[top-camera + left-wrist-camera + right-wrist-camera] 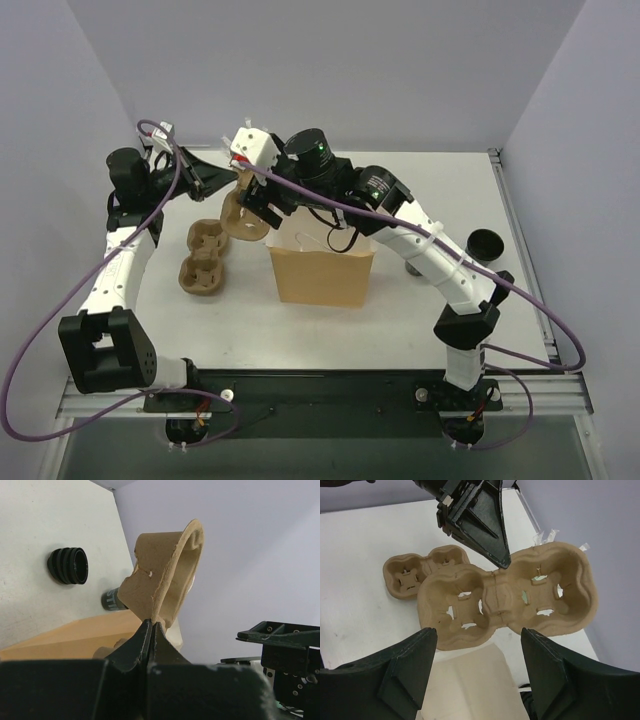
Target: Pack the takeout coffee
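Observation:
My left gripper (152, 623) is shut on the rim of a brown pulp cup carrier (165, 575) and holds it in the air, tilted, above the brown paper bag (322, 265). In the top view the left gripper (228, 186) and this carrier (240, 216) are left of the bag. My right gripper (479, 655) is open and empty just short of the carrier (510, 597), over the bag's open mouth (470, 680); it also shows in the top view (262, 207). A small dark cup, the takeout coffee (111, 600), stands partly hidden behind the carrier, under the right arm (413, 267).
A second pulp carrier (205, 260) lies on the table left of the bag and shows in the right wrist view (415, 572). A black ribbed round stack (486, 243) sits near the table's right edge, also in the left wrist view (68, 565).

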